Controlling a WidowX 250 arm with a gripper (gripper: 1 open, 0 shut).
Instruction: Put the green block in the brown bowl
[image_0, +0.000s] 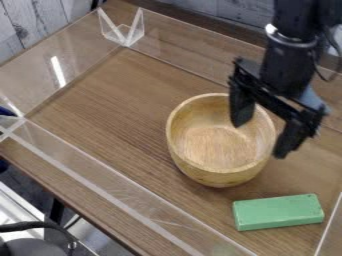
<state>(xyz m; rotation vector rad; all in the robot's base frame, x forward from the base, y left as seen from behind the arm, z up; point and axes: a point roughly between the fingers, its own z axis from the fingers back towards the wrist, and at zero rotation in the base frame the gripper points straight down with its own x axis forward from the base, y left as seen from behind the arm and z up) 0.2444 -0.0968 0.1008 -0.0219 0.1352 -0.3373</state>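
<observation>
Below the spread, empty jaws (265, 125), green block (278, 212), apart

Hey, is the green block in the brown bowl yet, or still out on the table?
Out. The green block lies flat on the table beside the brown bowl, which is empty.

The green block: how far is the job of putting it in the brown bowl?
Nothing looks done yet: the green block lies flat on the table, outside the brown bowl, which is empty. In hand: the gripper hangs over the bowl's far right rim, fingers open and holding nothing. Left: reach the block, grasp it, carry it over the bowl and release it.
</observation>
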